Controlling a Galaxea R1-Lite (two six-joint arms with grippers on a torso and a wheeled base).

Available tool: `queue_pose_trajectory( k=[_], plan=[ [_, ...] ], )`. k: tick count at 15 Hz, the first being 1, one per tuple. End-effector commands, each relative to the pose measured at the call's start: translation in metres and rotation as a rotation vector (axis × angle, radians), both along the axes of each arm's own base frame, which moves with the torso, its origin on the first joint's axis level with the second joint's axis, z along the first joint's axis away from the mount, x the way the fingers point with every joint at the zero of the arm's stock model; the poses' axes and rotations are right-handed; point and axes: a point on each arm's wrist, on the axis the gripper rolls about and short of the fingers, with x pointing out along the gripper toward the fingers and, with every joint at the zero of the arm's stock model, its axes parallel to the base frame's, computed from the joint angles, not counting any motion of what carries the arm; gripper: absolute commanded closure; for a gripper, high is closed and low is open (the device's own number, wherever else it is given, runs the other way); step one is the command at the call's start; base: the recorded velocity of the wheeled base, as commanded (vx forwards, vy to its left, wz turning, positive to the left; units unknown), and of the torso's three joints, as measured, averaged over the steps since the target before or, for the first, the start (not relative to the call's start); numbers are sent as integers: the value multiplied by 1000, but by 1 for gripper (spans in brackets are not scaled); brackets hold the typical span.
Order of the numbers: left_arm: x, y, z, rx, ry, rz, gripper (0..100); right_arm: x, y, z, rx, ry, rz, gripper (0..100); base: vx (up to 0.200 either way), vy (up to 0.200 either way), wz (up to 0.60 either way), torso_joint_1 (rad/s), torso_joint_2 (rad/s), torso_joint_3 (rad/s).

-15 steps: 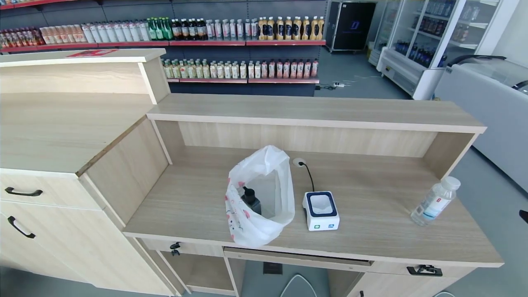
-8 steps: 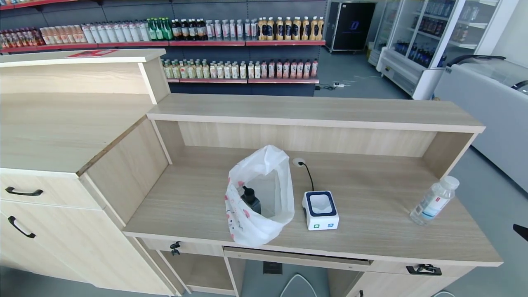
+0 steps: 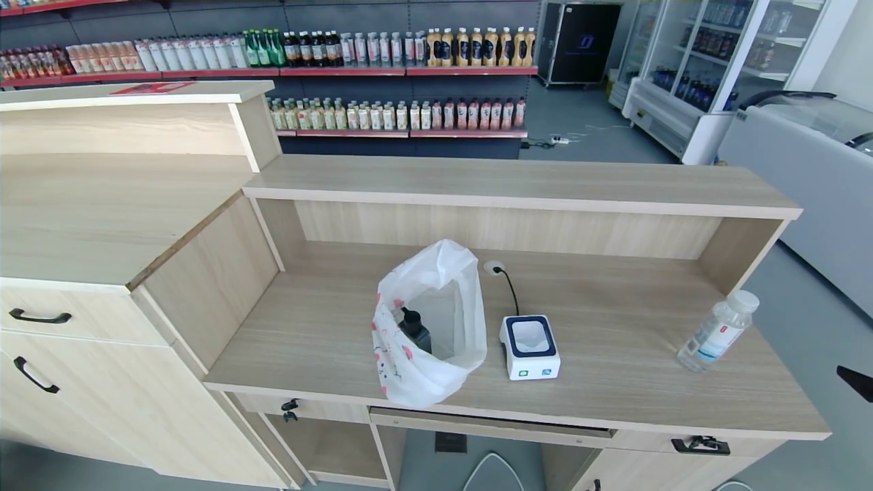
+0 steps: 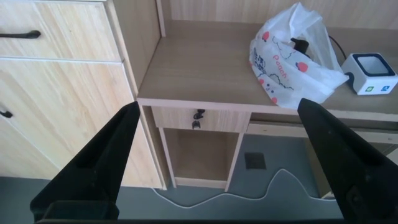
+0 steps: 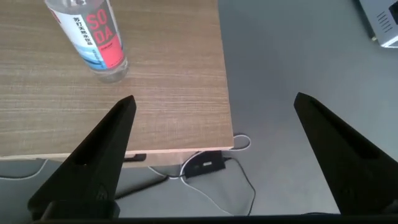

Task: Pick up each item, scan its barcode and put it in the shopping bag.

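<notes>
hidden: dark pump bottle (image 3: 414, 331) sunk in the shopping bag (image 3: 436, 361), its lower part covered | jaws: left jaws wide apart, holding nothing, high before the counter's (image 3: 614, 320) left front corner; right jaws wide apart, holding nothing, just off its right edge | water bottle (image 3: 717, 333) stands near that edge | room: a wide stretch of counter lies between scanner (image 3: 530, 348) and water bottle
</notes>
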Motion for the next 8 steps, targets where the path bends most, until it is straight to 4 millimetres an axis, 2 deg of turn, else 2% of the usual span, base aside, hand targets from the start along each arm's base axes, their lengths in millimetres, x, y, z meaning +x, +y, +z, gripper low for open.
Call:
queue_pose_trajectory(
  k=[1, 2, 8],
  plan=[
    [0, 0, 0, 0, 0, 1, 0, 14, -2, -17, 23, 19, 32, 0, 0, 0, 0, 0, 0, 0],
    [0, 0, 0, 0, 0, 0, 0, 17, -2, -18, 22, 18, 38, 0, 0, 0, 0, 0, 0, 0],
    [0, 0, 0, 0, 0, 1, 0, 68, 15, -32, -33, -33, 184, 0, 0, 0, 0, 0, 0, 0]
  ],
)
